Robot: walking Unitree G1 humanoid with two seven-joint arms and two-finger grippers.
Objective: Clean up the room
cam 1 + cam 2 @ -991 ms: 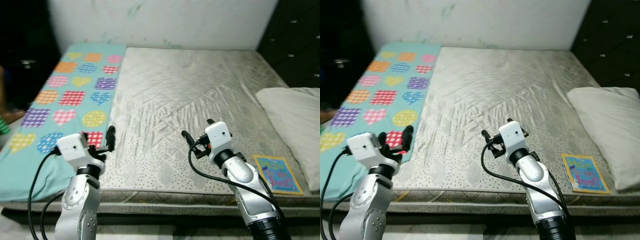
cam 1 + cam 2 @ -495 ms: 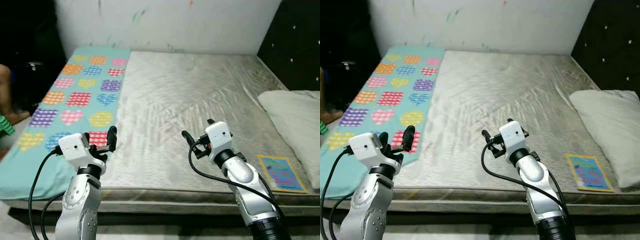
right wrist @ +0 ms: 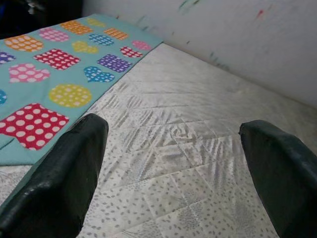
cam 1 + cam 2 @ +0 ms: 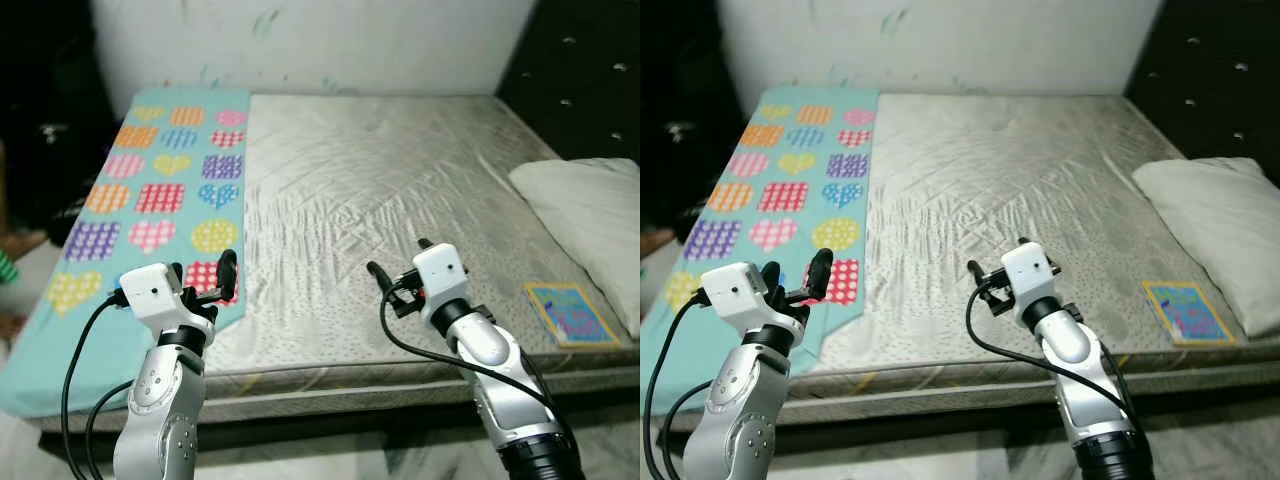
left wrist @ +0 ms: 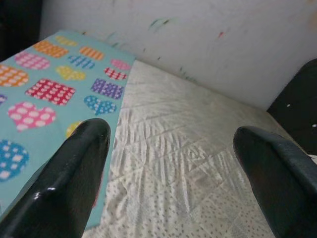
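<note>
A bare grey quilted mattress lies before me. A teal blanket with colourful hearts and squares runs down its left side and hangs over the near corner. At the right lies a white pillow, and a small colourful book rests flat near the front right edge. My left gripper hovers open over the blanket's near end. Above the mattress's front edge my right gripper is held open too. Both are empty, also in the wrist views.
A marked white wall stands behind the bed. A dark tufted headboard runs along the right side. At the far left is dark space beside the bed, with part of a person at the picture's edge. Pale floor lies below the bed's front edge.
The whole picture has shifted, so the camera has moved; the bed sits a little farther off and the book lies more to the right. Both arms keep their pose, grippers open.
</note>
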